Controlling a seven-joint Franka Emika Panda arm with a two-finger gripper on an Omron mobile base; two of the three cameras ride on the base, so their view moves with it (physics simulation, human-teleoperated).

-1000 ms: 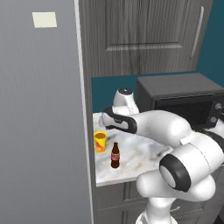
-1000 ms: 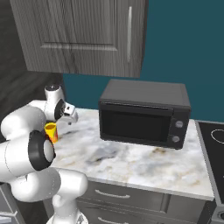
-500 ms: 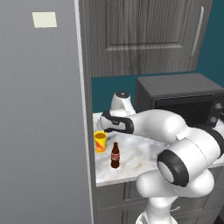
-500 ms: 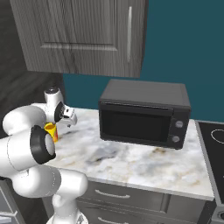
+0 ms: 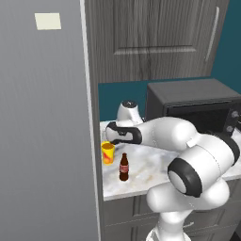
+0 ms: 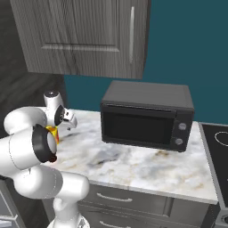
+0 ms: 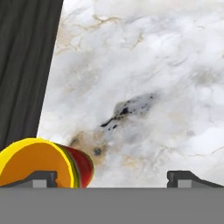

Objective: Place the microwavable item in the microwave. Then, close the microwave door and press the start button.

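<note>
- Your claw (image 7: 112, 176) stands open and holds nothing; in the hand view its two dark tips sit wide apart at the bottom, with bare marble between them.
- The yellow cup (image 7: 41, 162) shows at the lower left of the hand view, behind the left tip rather than between the two, its red-orange mark facing the gap.
- In the left base view the cup (image 5: 108, 153) stands upright on the marble surface (image 5: 150, 174), just below the arm's dark wrist and beside the tall grey panel (image 5: 44, 132).
- The brown cola bottle (image 5: 124, 167) stands upright just beside the cup, nearer the surface's front edge.
- The microwave (image 6: 147, 115) sits on the same surface, well apart from the cup, and its door (image 6: 136, 128) is closed.
- Grey wood cabinets (image 6: 84, 35) hang above.
</note>
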